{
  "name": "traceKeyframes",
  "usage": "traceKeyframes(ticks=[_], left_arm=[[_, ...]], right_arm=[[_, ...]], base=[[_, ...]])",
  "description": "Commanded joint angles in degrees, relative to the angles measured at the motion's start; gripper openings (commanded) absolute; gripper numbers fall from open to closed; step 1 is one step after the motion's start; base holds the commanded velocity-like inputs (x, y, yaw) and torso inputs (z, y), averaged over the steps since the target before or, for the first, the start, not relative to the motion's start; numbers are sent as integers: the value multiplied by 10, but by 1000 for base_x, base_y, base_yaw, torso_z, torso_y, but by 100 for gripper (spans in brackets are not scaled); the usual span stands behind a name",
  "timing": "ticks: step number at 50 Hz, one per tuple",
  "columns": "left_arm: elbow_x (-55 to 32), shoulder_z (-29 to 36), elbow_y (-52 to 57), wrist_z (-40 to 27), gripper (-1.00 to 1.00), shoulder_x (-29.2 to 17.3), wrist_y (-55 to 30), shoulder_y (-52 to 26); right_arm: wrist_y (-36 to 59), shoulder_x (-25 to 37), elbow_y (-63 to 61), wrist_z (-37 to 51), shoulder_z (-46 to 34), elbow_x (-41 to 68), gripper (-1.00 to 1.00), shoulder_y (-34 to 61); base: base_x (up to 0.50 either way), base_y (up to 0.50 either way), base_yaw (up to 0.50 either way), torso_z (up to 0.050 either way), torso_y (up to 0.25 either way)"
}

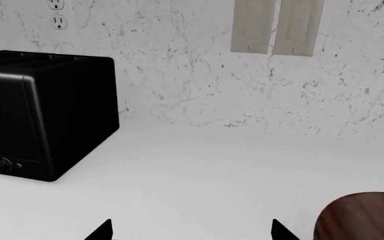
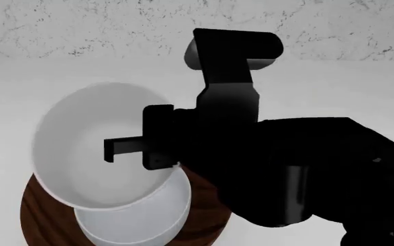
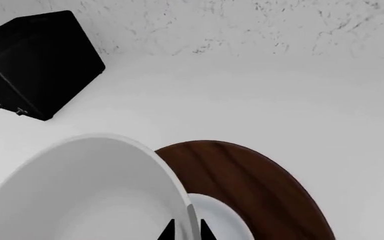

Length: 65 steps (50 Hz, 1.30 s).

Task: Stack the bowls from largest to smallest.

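Observation:
The dark-brown wood-grain bowl (image 2: 36, 215) sits on the white counter with a deep white bowl (image 2: 139, 220) inside it. My right gripper (image 2: 111, 151) is shut on the rim of another white bowl (image 2: 80, 154) and holds it tilted just above those two. In the right wrist view the jaws (image 3: 186, 231) pinch that bowl's rim (image 3: 98, 195), with the brown bowl (image 3: 259, 185) and the inner white bowl (image 3: 225, 222) below. My left gripper (image 1: 192, 231) is open and empty over bare counter, with the brown bowl's edge (image 1: 365, 215) beside it.
A black toaster (image 1: 42, 115) stands on the counter by the marbled back wall; it also shows in the right wrist view (image 3: 35, 62). Wall outlets (image 1: 57, 15) and a light switch plate (image 1: 275, 25) are on the wall. My right arm (image 2: 286, 169) hides much of the head view.

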Motion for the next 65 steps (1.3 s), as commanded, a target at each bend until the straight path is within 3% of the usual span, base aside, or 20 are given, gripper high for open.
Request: traceKeyframes(ticks=[1,55,56,65], left_arm=[[-1,-20,4,15,100,9,3,4],[-5,-8,-4,8,100,-2,23,13],[-5,-7,-5,8,100,-2,24,13],[-9,-10,-5,6,100,-4,24,13]], right_arm=[[1,1,-13,-27,12,-32,-100,-29],[-25,8,-21,-92,-35,-124,-100,-80],[-24,8,-21,-90,-36,-122,100,-79],[-22,9,-20,-81,-37,-111,100,-67]], base=[[0,0,0,0,0],[0,0,0,0,0],[0,0,0,0,0],[0,0,0,0,0]])
